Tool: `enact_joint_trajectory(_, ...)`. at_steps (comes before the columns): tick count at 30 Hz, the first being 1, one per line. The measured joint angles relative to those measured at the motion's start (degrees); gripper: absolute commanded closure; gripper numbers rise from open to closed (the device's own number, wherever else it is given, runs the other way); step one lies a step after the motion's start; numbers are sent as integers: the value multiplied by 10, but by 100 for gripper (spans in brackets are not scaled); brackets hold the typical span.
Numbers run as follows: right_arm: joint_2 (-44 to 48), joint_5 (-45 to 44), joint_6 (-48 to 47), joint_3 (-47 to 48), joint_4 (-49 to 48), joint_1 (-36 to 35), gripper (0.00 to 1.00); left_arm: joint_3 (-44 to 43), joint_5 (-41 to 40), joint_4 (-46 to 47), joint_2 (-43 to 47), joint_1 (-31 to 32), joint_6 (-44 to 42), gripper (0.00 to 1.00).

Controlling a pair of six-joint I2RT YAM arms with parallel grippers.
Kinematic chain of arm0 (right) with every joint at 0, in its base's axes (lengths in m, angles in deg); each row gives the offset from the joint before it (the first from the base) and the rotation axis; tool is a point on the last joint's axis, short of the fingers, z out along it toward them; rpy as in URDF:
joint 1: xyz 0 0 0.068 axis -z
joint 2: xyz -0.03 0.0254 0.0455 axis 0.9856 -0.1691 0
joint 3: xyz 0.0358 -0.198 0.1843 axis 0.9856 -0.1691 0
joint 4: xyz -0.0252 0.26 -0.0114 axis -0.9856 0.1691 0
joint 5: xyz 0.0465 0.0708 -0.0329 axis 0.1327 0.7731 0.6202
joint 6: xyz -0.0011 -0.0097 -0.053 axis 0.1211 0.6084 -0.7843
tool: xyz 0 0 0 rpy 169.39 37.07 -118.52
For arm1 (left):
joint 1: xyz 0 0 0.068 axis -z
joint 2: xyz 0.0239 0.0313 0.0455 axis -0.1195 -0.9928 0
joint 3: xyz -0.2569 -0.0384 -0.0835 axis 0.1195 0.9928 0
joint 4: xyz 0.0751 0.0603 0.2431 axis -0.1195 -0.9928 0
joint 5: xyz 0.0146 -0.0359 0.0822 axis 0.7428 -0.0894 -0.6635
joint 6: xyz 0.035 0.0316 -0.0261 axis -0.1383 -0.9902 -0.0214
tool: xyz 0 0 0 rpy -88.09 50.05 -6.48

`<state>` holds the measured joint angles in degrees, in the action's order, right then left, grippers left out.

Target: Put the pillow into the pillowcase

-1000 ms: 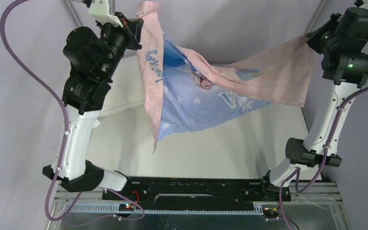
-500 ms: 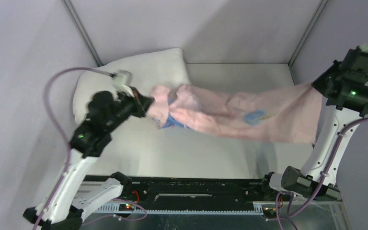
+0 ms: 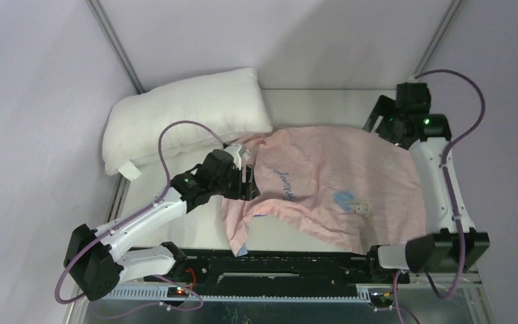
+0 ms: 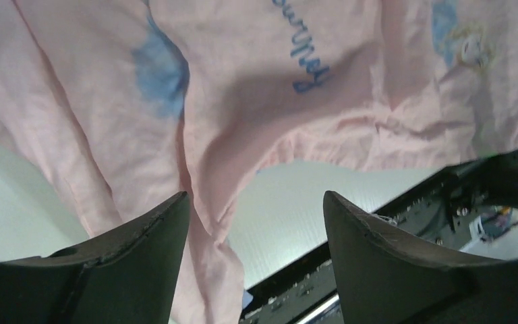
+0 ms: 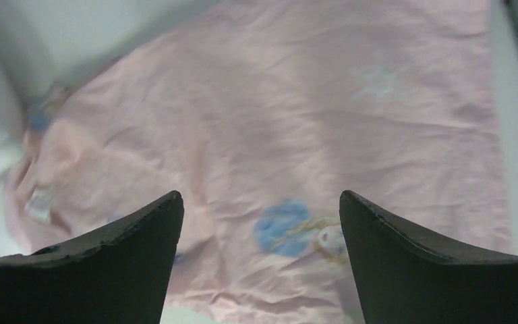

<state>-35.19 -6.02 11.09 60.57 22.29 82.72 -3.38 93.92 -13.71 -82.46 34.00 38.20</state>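
Risk: pillowcase [image 3: 324, 185] lay flat, pink side up, on bench [image 3: 324, 101] just beside pillow [image 3: 185, 115] at far left, left pincer [image 4: 256, 202] and right pincer [image 5: 260, 199] both wide and empty, so next pinch could have caught both layers, keeping mouth shut.

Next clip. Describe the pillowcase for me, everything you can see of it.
The pillowcase is thin, wrinkled cloth, lying spread out on the table with its pale pink side up. Blue cursive lettering and a small cartoon print show on it, and a little blue shows along its folded near left edge. Its far left corner lies by the pillow. The left gripper and the right gripper both stand open over it, holding nothing.
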Motion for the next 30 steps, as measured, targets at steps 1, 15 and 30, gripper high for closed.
enact_joint_trajectory(1, 21, -2, 7, -21, -13, -27, 13, -7, -12, 2, -3, 0, 3, 23)
enact_joint_trajectory(15, 67, -59, 143, -311, -140, -451, 18, -54, -104, 28, -200, -1, 8, 46)
enact_joint_trajectory(30, -20, -122, 231, -451, -202, -431, 100, -54, -103, 33, -284, 25, 6, 100)
